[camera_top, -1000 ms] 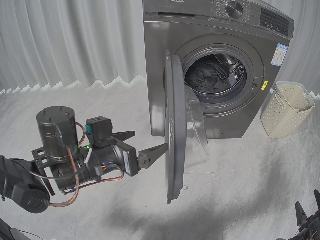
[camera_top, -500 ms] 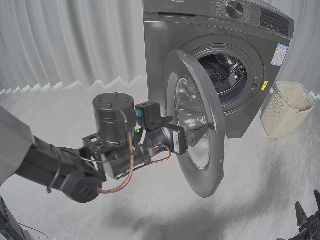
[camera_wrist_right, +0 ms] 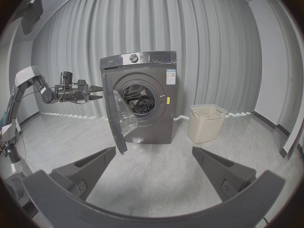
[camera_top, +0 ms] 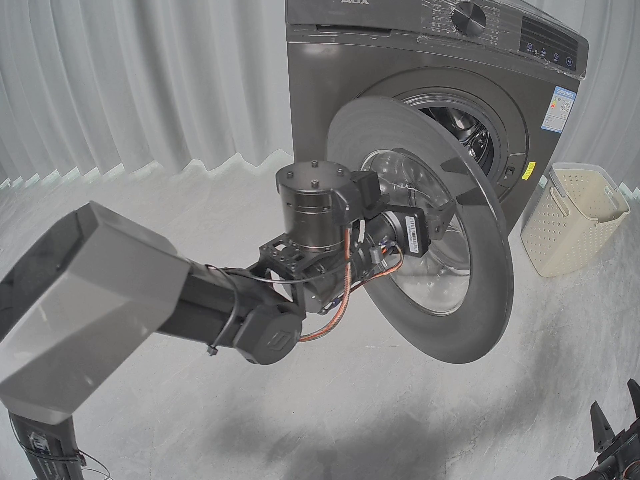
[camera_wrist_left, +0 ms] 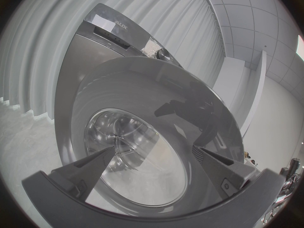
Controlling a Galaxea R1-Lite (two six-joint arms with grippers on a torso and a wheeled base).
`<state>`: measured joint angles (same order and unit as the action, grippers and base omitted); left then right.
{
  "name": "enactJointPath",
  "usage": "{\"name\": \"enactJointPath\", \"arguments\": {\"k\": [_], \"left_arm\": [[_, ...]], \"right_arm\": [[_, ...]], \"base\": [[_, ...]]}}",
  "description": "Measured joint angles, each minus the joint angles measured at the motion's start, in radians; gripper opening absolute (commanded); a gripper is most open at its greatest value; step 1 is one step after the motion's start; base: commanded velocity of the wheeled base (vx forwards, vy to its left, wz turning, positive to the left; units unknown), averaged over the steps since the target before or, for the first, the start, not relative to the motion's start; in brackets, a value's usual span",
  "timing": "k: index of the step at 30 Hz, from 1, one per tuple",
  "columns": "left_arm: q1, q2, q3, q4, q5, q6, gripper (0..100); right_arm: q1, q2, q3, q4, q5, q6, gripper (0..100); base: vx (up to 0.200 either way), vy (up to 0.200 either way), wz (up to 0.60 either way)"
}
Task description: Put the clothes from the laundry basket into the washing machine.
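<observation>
The grey washing machine (camera_top: 427, 55) stands ahead, its round door (camera_top: 467, 288) swung partway across the drum opening (camera_top: 467, 131). My left gripper (camera_top: 433, 215) is open, with only the right fingertip against the door's outer face. In the left wrist view the left gripper (camera_wrist_left: 153, 147) straddles the edge of the door's glass window (camera_wrist_left: 136, 162). Dark clothes (camera_wrist_right: 141, 105) lie inside the drum in the right wrist view. The cream laundry basket (camera_top: 573, 221) stands on the floor to the right of the machine, and I see nothing inside it. My right gripper (camera_top: 617, 428) hangs low at the right, open and holding nothing.
White pleated curtains (camera_top: 133, 68) run behind the machine. Pale grey floor (camera_top: 200, 188) spreads out to the left and in front. In the right wrist view the basket (camera_wrist_right: 205, 122) stands close beside the machine, with open floor before my right gripper (camera_wrist_right: 153, 149).
My left arm has swept to the right and forward with its gripper open. The door has swung with it from wide open to roughly half shut, covering the clothes in the head view.
</observation>
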<state>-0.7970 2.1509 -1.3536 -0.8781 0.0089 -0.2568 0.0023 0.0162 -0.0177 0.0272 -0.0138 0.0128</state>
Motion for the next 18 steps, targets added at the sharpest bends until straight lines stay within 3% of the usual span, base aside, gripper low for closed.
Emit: {"name": "enactJointPath", "arguments": {"k": [5,9,18], "left_arm": [[-0.005,0.082,-0.089,0.006,0.025,-0.019,100],[-0.010,0.095,-0.059,0.008,0.029,-0.029,100],[-0.013,-0.106,0.300,0.005,0.030,-0.016,100]], "right_arm": [[0.000,0.000,0.000,0.000,0.000,0.001,100],[0.000,0.000,0.000,0.000,0.000,0.001,100],[0.000,0.000,0.000,0.000,0.002,0.000,100]], "base": [[0.000,0.000,0.00],[0.000,0.000,0.00],[0.000,0.000,0.00]]}}
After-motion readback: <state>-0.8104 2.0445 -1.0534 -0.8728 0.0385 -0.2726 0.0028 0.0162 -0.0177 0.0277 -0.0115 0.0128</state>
